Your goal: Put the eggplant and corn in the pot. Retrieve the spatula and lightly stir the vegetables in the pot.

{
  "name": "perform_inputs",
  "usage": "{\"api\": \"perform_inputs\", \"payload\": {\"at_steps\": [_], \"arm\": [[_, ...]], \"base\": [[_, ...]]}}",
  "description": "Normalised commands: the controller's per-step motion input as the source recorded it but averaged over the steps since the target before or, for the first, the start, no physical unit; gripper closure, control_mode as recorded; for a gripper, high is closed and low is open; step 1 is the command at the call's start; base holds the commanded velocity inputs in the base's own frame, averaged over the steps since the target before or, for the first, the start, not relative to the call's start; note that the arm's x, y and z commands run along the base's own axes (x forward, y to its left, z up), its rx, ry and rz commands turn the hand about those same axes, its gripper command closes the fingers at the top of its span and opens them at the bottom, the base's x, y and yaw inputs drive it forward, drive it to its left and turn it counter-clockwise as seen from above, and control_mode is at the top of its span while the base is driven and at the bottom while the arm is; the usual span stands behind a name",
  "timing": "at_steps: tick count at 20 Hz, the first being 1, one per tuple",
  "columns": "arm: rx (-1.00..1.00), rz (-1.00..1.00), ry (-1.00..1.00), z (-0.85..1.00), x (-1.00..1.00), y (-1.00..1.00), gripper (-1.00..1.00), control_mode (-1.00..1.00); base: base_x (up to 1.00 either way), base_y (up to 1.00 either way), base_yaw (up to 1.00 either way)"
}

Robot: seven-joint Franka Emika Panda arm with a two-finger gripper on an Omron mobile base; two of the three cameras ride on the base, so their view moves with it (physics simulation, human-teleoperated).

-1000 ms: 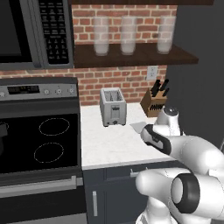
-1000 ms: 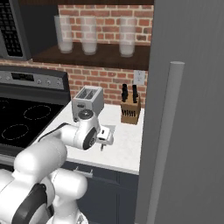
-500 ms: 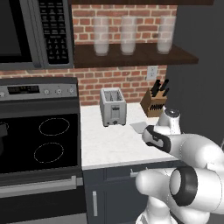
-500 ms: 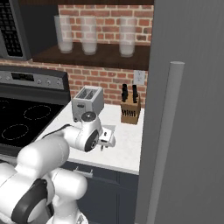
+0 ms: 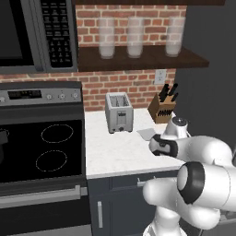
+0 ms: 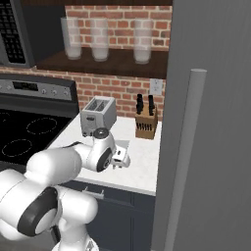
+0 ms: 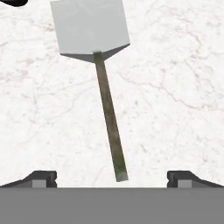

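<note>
The spatula (image 7: 103,78) lies flat on the white marble counter (image 5: 120,154). It has a flat, light grey blade shaped almost like a square, with two slanted edges that come to a point where the handle joins. The handle is long, thin and straight, a dull green-brown colour like old wood. In the hand view the blade is at the top and the handle runs down toward the bottom, with its end lying between the two finger tips.

The gripper (image 7: 112,178) hangs just above the spatula, pointing down at the counter. Its two small dark fingers (image 7: 41,178) are wide apart, one on each side of the handle's end. They hold nothing and do not touch the handle.

In the left base view a corner of the grey blade (image 5: 146,134) peeks out just left of the white arm, on the counter in front of the knife block (image 5: 162,109). In the right base view the blade (image 6: 122,145) shows near the arm's wrist, between the toaster (image 6: 98,114) and the knife block.

The silver toaster stands at the far side of the counter, near the brick wall. The black stove (image 5: 41,147) is to the left of the counter. Part of the dark pot (image 5: 2,138) shows at the left edge, on the stove.
</note>
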Motion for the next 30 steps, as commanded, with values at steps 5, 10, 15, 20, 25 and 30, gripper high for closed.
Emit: {"api": "perform_inputs", "payload": {"at_steps": [5,10,15,20,25,30], "arm": [[0.0,0.0,0.02,-0.08,0.31,-0.11,-1.0,-1.0],[0.0,0.0,0.05,-0.17,0.35,-0.05,-1.0,-1.0],[0.0,0.0,0.08,-0.24,0.06,0.0,-1.0,-1.0],[0.0,0.01,0.1,-0.34,0.0,0.0,-1.0,-1.0],[0.0,0.01,0.07,-0.29,0.0,0.0,1.0,-1.0],[0.0,0.03,0.01,-0.11,-0.04,0.0,1.0,-1.0]], "base": [[0.0,0.0,0.0],[0.0,0.0,0.0],[0.0,0.0,0.0],[0.0,0.0,0.0],[0.0,0.0,0.0],[0.0,0.0,0.0]]}}
